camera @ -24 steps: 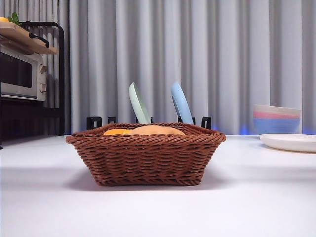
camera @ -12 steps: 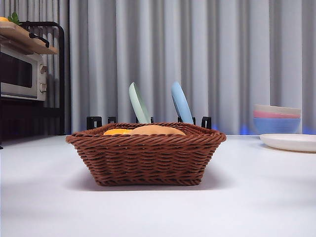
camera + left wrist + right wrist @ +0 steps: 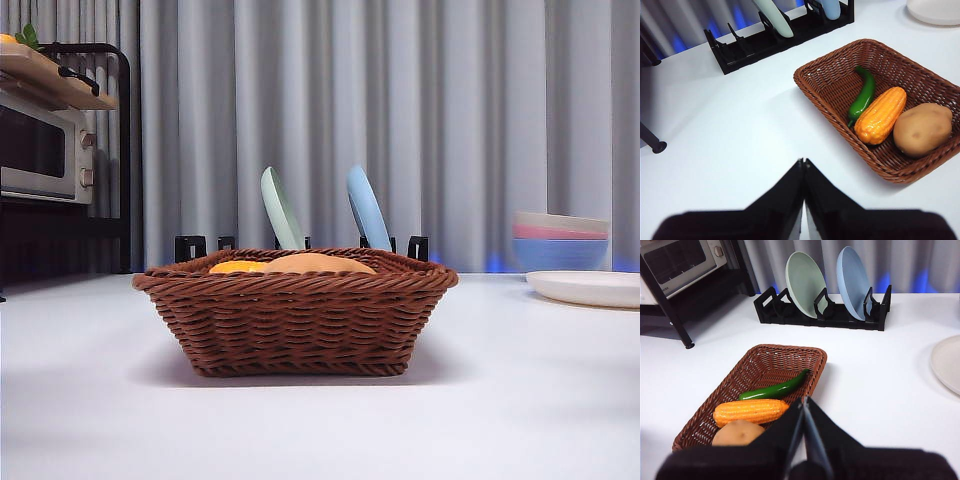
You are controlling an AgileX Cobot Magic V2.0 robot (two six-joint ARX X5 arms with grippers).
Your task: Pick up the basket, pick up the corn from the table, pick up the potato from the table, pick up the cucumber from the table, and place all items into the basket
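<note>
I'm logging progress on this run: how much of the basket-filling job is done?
It looks finished. The corn, potato and cucumber all lie inside the basket on the table. The left gripper and right gripper are shut and hold nothing. Nothing appears left.

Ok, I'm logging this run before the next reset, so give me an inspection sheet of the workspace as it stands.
Surface: white table, bare around the basket.
Job's things: basket stands on the table; cucumber, corn and potato lie side by side inside it, corn in the middle.
Clutter: black dish rack holding a green plate and a blue plate; stacked pastel bowls; white plate.
Grippers: left gripper shut, empty, above the table beside the basket; right gripper shut, empty, raised above the basket's edge.
Cables: nothing seen.
Surroundings: grey curtain; microwave on a black shelf.
</note>
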